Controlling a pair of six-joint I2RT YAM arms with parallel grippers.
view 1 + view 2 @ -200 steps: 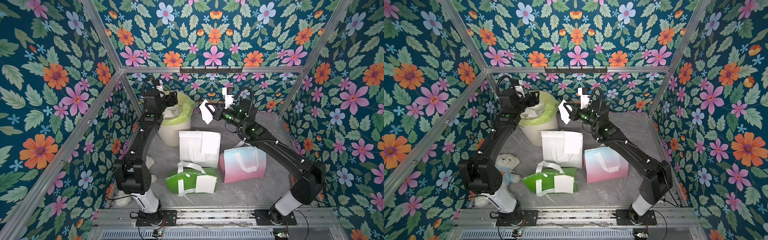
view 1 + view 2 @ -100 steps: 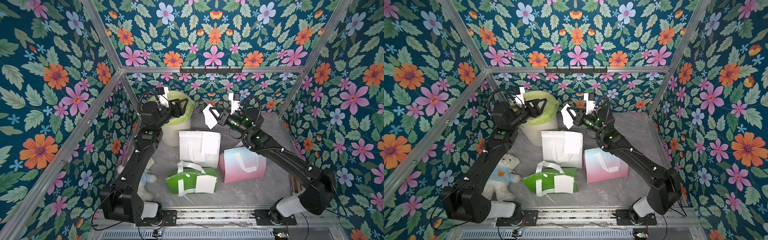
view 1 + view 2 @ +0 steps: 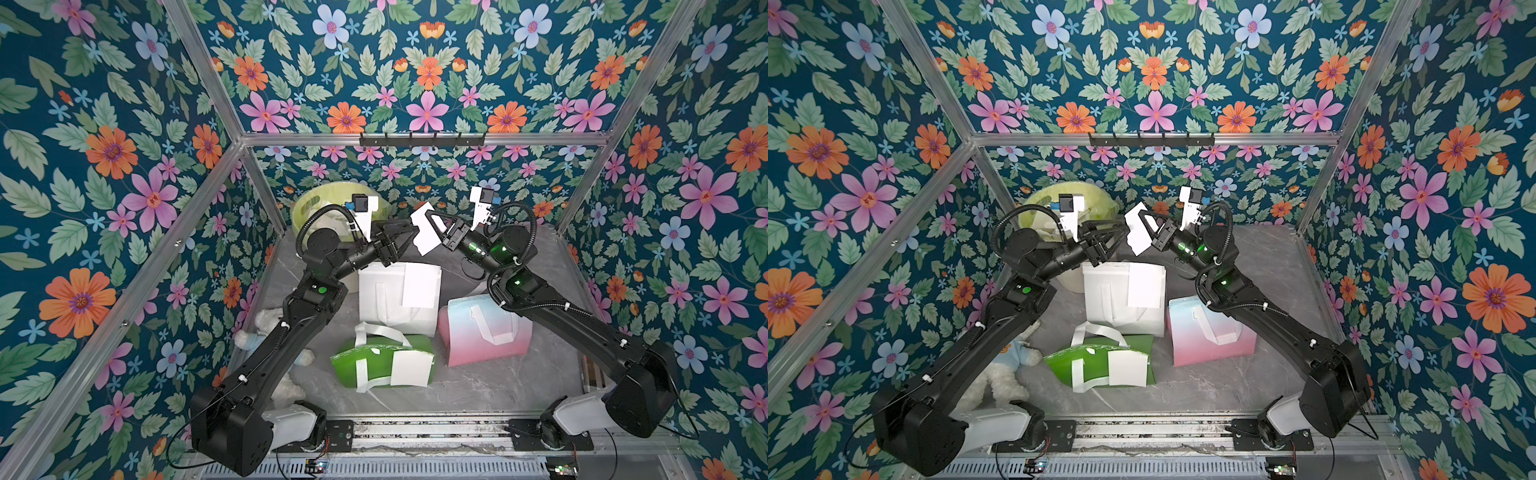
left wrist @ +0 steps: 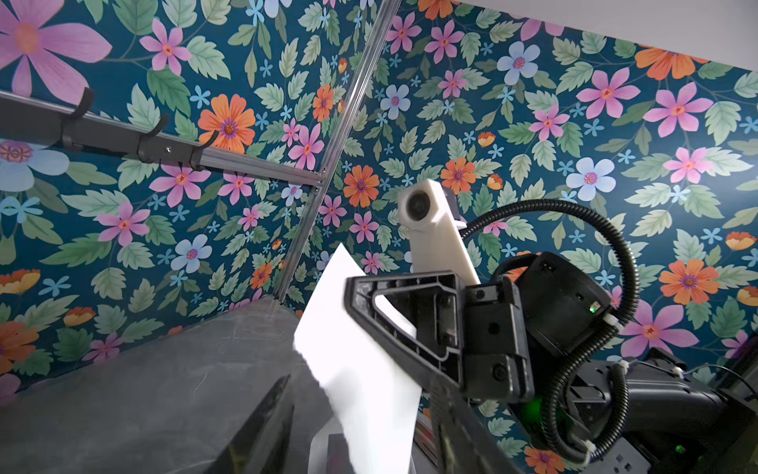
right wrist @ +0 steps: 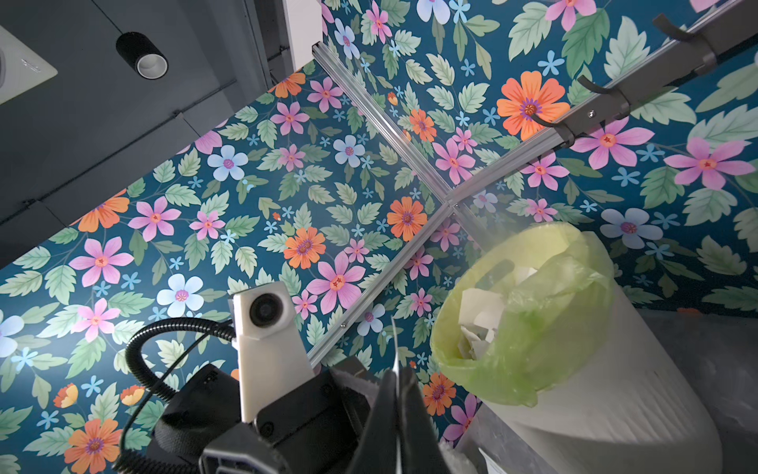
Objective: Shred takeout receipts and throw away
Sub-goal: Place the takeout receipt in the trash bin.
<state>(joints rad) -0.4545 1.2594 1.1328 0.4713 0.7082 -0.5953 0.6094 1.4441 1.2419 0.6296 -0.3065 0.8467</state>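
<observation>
My right gripper (image 3: 434, 220) is shut on a white takeout receipt (image 3: 422, 237), holding it in the air above the bags. In the right wrist view that sheet (image 5: 394, 340) shows edge-on between the closed fingertips (image 5: 404, 379). My left gripper (image 3: 409, 235) meets it from the left, open. In the left wrist view the receipt (image 4: 361, 369) hangs between its two spread fingers (image 4: 266, 422). A second receipt (image 3: 420, 286) lies on the white bag. A third (image 3: 409, 368) lies on the green bag.
A white bin with a yellow-green liner (image 3: 311, 203) stands at the back left, with paper scraps (image 5: 480, 316) inside. On the grey floor lie a white tote bag (image 3: 382, 299), a pink-blue bag (image 3: 486, 336) and a green bag (image 3: 365, 353). A teddy bear (image 3: 266, 324) lies under the left arm.
My left arm has swung right, away from the bin, to the held receipt, and its jaws have narrowed around it. The right gripper has shifted slightly right and kept the sheet.
</observation>
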